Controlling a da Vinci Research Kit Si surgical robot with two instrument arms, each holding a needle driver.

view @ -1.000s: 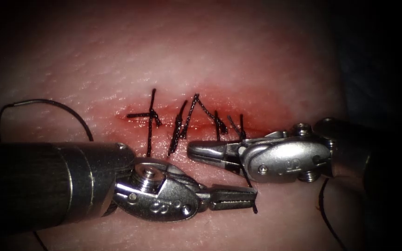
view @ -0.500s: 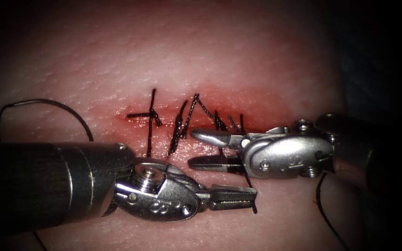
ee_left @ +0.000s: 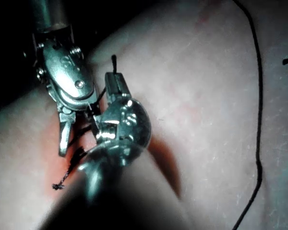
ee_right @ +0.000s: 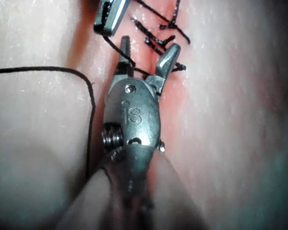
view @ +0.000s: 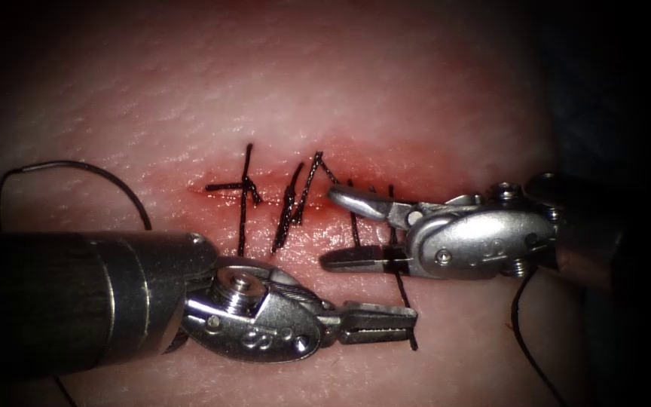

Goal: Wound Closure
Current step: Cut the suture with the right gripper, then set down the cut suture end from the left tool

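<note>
Landmark: cut [view: 295,197] in the tissue [view: 386,98], running across the endoscope view, crossed by several dark stitches [view: 246,197], reddened with red fluid [view: 416,169] along its length.
Left gripper [view: 410,322]: below the right end of the cut, on the near side; jaws closed together on the thread [view: 405,294], pinching a short strand that runs up to the last stitch and ends in a free tail just under the jaws. Same grip seen from the left wrist view [ee_left: 114,81], a short thread end standing above the jaw tips.
Right gripper [view: 328,226]: over the right end of the cut, coming in from the right; jaws spread wide apart, upper jaw across the stitch line, lower jaw on the near side of the cut, nothing clamped. Opened wider than half a second ago, shut a second ago. Taut strand passing between the two jaws close to the hinge. Right wrist view [ee_right: 146,55]: open jaws straddling the strand.
Needle [view: 77,167]: lying on the tissue well to the left of the cut, held by neither tool; whether any part is in the tissue, cannot tell.
Loose thread: one dark length below the right tool's wrist, right of the cut.
</note>
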